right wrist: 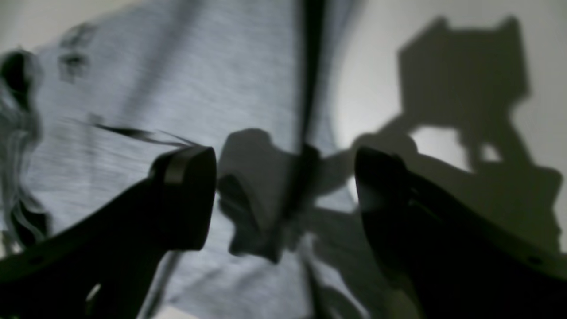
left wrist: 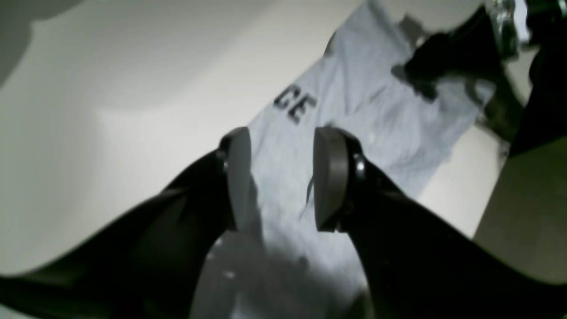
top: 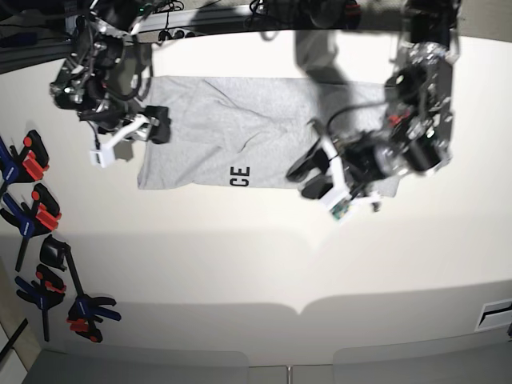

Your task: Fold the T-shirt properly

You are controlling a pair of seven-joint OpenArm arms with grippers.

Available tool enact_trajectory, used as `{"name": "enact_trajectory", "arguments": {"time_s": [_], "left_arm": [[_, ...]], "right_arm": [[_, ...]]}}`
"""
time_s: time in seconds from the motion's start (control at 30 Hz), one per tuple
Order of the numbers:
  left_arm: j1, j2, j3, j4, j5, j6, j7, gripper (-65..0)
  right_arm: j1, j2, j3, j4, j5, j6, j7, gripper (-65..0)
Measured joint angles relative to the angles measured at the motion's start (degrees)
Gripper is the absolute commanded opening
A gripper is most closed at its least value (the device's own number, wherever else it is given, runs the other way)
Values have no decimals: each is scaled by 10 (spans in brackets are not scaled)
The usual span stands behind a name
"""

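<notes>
Your T-shirt (top: 232,136) lies spread out flat on the white table (top: 256,264), near the far edge. It is light grey. It looks like a wide band running from side to side, so part of it seems folded over already. You can see the black letters "CE" (top: 238,173) near its front edge, about in the middle. A few soft wrinkles run across the cloth.

Your left gripper (left wrist: 281,177) hangs over the end of the shirt on the base view's right. In the left wrist view its two fingers are apart with a middling gap, and only grey cloth shows between them. It holds nothing. You cannot tell if the fingertips touch the cloth.

Your right gripper (right wrist: 285,199) is at the other end of the shirt, on the base view's left. In the right wrist view its fingers are spread wide. Between them you see the shirt's edge, a dark crease, and bare table. It holds nothing too. The dark shadow of the arm (right wrist: 465,88) falls on the table beside the shirt.

Off to the base view's left, well away from the shirt, you have a row of blue and black clamps (top: 36,216) with red tips lying on the table.
</notes>
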Motion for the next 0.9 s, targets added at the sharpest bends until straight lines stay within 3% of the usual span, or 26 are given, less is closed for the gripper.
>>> {"name": "enact_trajectory", "arguments": {"time_s": [0.13,0.27,0.33,0.47,0.73,0.83,0.9], "left_arm": [[55,-50,1,35,40,17,-13,-434],[122,-83,2,34,68,60,-43,-434],[148,-93,2,34,81,64,-73,-434],[192,-99,1,34,91,66,-106,-434],[200,-98,2,34,108,73,-111,-434],[200,-98,2,33,168,140,-125,-434],[200,-98,2,29,199,179,-173,-434]], "right_arm": [[-4,-31,1,3,8,2,8,-188],[-5,-38,2,3,14,4,8,-215],[-5,-38,2,3,6,4,7,-333],[-6,-41,2,-2,-7,4,9,-644],[49,-42,2,-2,-14,4,11,-650],[75,-41,2,-2,-14,4,10,-650],[91,-41,2,-1,-14,4,3,-650]]}}
